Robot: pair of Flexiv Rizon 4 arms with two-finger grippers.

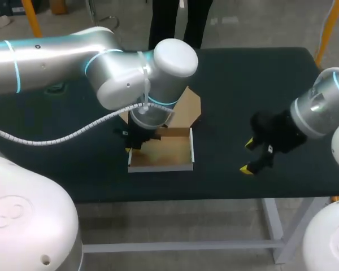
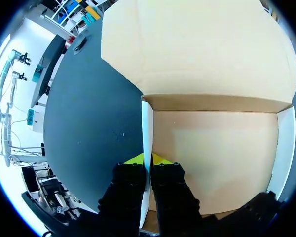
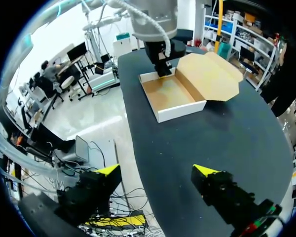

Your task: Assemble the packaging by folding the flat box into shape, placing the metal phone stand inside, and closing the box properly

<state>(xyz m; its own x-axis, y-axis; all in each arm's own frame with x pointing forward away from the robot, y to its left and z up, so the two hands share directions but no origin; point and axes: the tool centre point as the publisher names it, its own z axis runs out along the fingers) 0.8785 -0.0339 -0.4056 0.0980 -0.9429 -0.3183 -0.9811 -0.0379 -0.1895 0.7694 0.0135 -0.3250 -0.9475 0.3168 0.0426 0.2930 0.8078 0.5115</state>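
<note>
The cardboard box (image 1: 161,167) stands folded up in the middle of the table, white outside and brown inside, with its lid (image 1: 187,110) lying open behind it. In the head view my left gripper (image 1: 130,148) is at the box's left wall. The left wrist view shows that gripper (image 2: 148,159) shut on this thin white wall (image 2: 147,128), one yellow tip outside and one inside the tray (image 2: 212,158). My right gripper (image 1: 248,156) hangs open to the right of the box, holding nothing. The right wrist view has the box (image 3: 172,94) far ahead of its spread fingers (image 3: 157,170). No phone stand is in sight.
The dark table (image 1: 231,79) shows bare surface to the right of the box and along its front edge. The open lid (image 2: 197,44) covers the table behind the tray.
</note>
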